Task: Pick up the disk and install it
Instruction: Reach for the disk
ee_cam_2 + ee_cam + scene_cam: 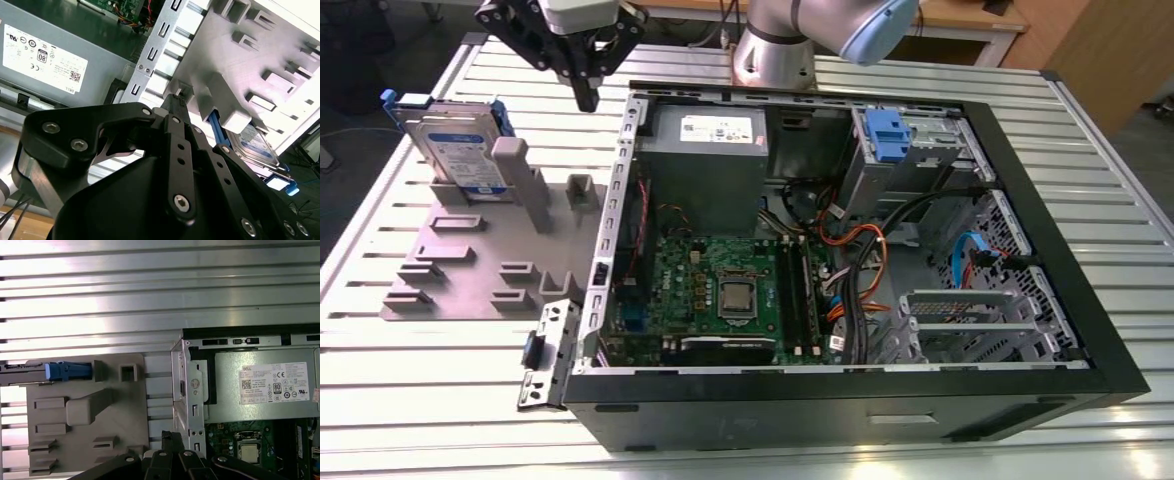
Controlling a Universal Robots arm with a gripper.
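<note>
One black gripper (587,97), fingers pressed together on nothing, hangs above the far edge of the grey moulded plastic holder (480,262), on the side nearest the open black computer case (854,398). The flat silver disk with its white-and-blue label and blue frame (456,150) stands upright in a slot at the holder's far corner, away from the case. A good approach would likely mean centring over the disk's top edge, squaring to its thin faces, and spreading the fingers first, clear of the holder's tall post (515,170).
</note>
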